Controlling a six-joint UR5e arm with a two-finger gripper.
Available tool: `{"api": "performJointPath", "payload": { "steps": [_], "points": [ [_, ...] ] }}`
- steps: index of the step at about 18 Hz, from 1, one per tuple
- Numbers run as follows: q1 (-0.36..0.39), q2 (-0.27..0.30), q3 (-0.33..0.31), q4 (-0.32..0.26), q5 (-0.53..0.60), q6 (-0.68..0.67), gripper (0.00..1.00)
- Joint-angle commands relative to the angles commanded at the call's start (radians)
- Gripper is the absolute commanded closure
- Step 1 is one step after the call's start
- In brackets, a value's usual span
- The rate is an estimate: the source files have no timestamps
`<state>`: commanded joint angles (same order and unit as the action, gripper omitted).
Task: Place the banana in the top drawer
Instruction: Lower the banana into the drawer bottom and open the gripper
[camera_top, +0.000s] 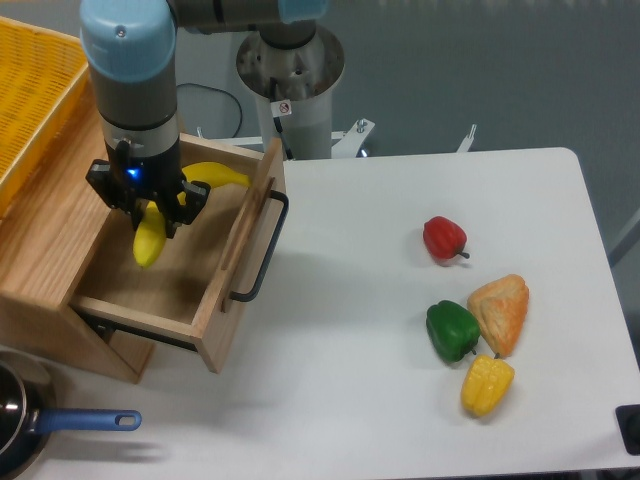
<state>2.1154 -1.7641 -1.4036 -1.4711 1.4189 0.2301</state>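
The top drawer of the light-oak cabinet is pulled out, its black bar handle facing the table. My gripper hangs over the drawer's back left part, shut on the banana. The bright-yellow banana curves from its lower tip inside the drawer opening up behind the fingers to its other end near the drawer's back right corner. Whether the banana touches the drawer floor cannot be told.
A yellow mesh basket sits on the cabinet top at the left. A red pepper, a green pepper, a croissant and a yellow pepper lie on the white table at the right. A blue-handled pan sits at the bottom left.
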Motion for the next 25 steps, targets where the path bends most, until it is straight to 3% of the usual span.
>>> {"api": "performJointPath", "payload": {
  "steps": [13, 16, 25],
  "points": [
    [0.0, -0.017, 0.003, 0.002, 0.002, -0.002, 0.63],
    [0.0, -0.018, 0.005, 0.035, 0.002, 0.002, 0.63],
    [0.0, -0.04, 0.009, 0.038, 0.051, 0.021, 0.63]
  ]
}}
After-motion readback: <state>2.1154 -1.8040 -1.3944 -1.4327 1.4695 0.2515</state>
